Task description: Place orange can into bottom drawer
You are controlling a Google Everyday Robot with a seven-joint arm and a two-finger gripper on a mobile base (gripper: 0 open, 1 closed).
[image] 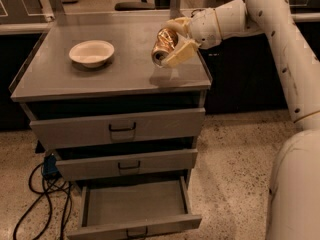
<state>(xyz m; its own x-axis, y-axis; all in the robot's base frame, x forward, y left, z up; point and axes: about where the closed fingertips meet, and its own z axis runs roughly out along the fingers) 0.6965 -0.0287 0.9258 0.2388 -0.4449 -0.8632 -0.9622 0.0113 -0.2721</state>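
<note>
The orange can [163,44] is a dented orange-gold can with a silver end, tilted, and held in my gripper [173,45]. The gripper is shut on it and holds it above the right part of the cabinet top [60,81], clear of the surface, with its shadow below. The bottom drawer [135,204] is pulled open at the foot of the cabinet, a shallow grey tray with a small dark handle. It is empty inside.
A white bowl [91,52] sits on the left of the cabinet top. Two closed grey drawers [120,129] lie above the open one. Dark cables [40,194] trail on the floor at the left. My white arm and base [295,134] fill the right side.
</note>
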